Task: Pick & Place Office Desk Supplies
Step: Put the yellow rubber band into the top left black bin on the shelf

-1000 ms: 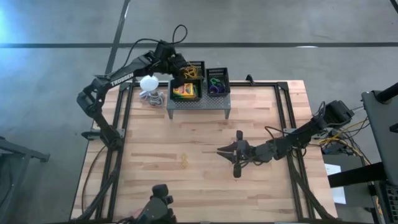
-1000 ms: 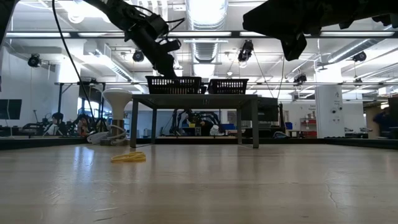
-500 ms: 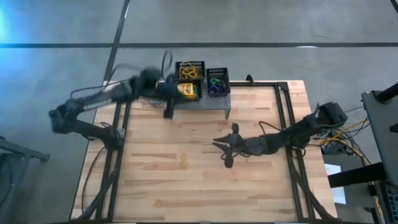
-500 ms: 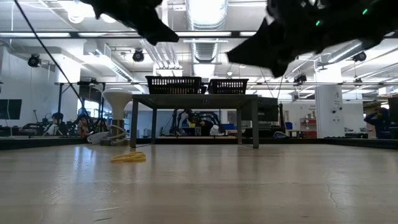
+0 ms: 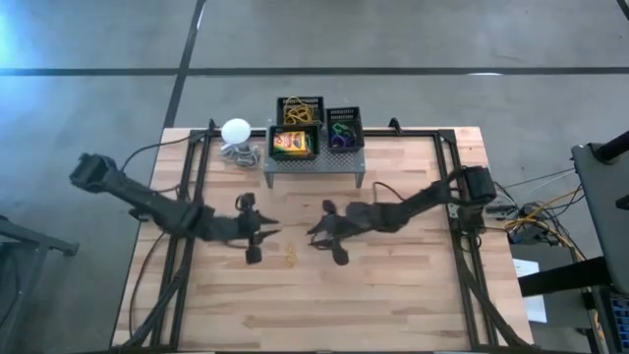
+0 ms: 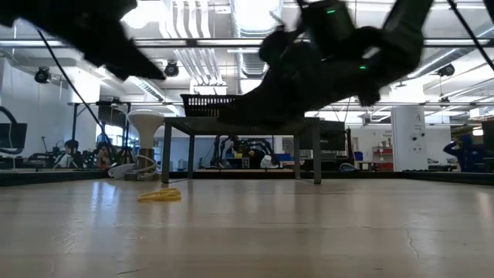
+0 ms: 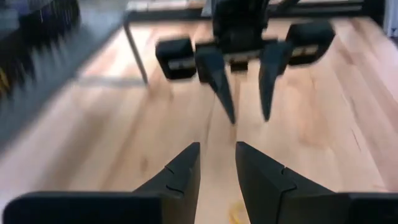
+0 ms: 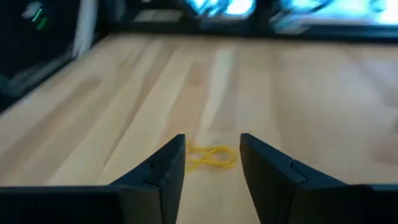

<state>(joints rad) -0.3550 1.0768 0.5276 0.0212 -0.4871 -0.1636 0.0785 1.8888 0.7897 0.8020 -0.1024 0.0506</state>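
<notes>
From above, a rubber band [image 5: 290,258] lies flat on the bare tabletop [image 5: 413,285], between the left gripper [image 5: 257,233] and the right gripper [image 5: 324,233], which face each other close on either side of it. At the far edge a grey stand [image 5: 314,163] carries black mesh trays [image 5: 344,129] with yellow-and-green boxes [image 5: 292,144], coloured rings [image 5: 341,133] and more bands; a white lamp-like thing with a round top stands beside it. From table height, the band [image 6: 159,195] is a small yellow loop lying limp on the wood, both dark arms hang above it, and behind the stand [image 6: 239,147] opens a large lit workshop with people far off. In the left wrist view the left jaws [image 7: 216,171] stand a little apart and empty, and opposite them the right arm's fingers [image 7: 217,81] are spread and pointing down. In the right wrist view the right jaws [image 8: 211,163] are spread, gripping nothing, with the band [image 8: 211,157] on the boards just ahead, framed in the gap. The band should be very light, soft and stretchy, and it lies so flat that the tips must press to the wood and pinch across one strand, probably mid-loop; it may slide or spring away. The tabletop is smooth pale planking with little to catch it.
</notes>
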